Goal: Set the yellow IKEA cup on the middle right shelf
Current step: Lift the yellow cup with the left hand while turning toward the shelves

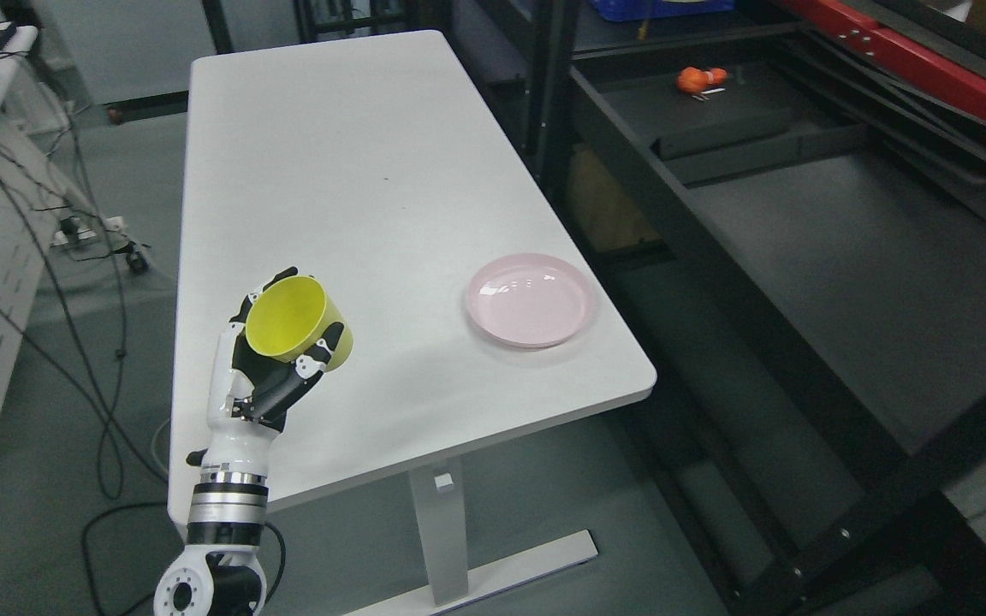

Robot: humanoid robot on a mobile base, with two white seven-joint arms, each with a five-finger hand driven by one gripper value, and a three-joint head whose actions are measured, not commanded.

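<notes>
Fingers of the left hand [266,376] wrap the yellow cup [296,323] at lower left of the frame, its mouth tilted up-left, above the white table [356,171]. A pink plate [530,299] lies right of centre, beside the black shelf [844,257].

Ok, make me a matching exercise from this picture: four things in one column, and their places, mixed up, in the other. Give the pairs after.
Things:
1. yellow cup
2. pink plate
3. orange object
4. cables

Places:
A. on the dark shelf at the upper right
B. on the floor left of the white table
C. gripped in the left robot hand, tilted with its opening toward the camera
D. flat on the table near its right edge

Pairs: 1-C, 2-D, 3-A, 4-B
</notes>
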